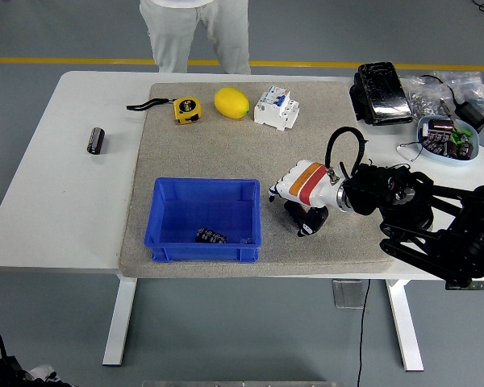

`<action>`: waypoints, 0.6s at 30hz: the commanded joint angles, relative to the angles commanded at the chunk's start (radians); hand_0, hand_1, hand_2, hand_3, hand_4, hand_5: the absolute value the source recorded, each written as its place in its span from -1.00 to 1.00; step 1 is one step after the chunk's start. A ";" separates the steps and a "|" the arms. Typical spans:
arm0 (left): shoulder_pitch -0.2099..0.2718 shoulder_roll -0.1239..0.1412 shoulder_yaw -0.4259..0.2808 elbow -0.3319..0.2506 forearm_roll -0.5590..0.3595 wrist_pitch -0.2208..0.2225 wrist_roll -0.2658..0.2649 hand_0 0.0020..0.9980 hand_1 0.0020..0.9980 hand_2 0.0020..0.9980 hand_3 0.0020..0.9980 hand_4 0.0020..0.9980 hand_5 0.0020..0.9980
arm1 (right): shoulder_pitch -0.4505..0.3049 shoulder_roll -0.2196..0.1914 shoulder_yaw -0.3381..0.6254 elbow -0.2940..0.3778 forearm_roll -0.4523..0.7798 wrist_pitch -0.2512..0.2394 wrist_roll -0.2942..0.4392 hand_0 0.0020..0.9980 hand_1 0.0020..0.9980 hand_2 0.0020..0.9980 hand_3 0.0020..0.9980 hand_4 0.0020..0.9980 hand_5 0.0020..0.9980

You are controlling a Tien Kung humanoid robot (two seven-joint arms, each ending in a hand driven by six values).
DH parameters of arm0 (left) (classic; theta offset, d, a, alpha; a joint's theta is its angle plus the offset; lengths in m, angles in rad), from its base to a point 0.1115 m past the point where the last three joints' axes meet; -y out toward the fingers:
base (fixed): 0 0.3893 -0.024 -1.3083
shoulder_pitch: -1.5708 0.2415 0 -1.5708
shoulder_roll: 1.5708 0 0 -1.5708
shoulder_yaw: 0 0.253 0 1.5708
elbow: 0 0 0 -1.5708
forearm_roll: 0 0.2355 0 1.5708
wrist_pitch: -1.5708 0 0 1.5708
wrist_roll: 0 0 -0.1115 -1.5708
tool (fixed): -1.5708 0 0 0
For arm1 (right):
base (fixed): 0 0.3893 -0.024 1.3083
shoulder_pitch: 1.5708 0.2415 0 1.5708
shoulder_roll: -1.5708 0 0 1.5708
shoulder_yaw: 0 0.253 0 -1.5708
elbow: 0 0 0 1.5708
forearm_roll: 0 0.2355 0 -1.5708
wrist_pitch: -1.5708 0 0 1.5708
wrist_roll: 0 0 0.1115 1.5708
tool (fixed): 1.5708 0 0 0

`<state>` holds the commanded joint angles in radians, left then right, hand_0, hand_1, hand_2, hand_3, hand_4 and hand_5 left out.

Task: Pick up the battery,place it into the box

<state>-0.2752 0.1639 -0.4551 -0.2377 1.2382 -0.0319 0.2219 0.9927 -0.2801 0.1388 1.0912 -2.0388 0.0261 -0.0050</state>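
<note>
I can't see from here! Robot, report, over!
Right hand closed on battery, beside blue box. One battery already inside. Left hand not in view. Path clear.

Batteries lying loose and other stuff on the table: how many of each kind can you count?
Batteries: 3
Blue box: 1
Lemon: 1
Tape measure: 1
Circuit breaker: 1
Total: 7

Bare mat (218, 149) between blue box (204, 219) and far objects, box mostly empty
</note>
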 joint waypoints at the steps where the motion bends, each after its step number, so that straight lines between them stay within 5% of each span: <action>1: 0.000 0.000 0.001 0.000 -0.001 0.000 0.000 0.53 0.56 0.64 0.31 0.36 0.06 | -0.001 0.000 0.000 -0.005 -0.001 0.000 0.001 0.06 0.08 0.29 0.35 0.93 -0.51; 18: 0.000 -0.001 0.002 -0.001 -0.004 -0.001 -0.001 0.52 0.56 0.64 0.30 0.36 0.06 | -0.006 0.000 -0.001 -0.029 -0.007 -0.022 0.015 -0.07 -0.01 0.15 0.23 0.76 -0.61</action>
<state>-0.2755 0.1629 -0.4528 -0.2386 1.2339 -0.0331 0.2212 0.9865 -0.2799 0.1380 1.0617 -2.0456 0.0041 0.0096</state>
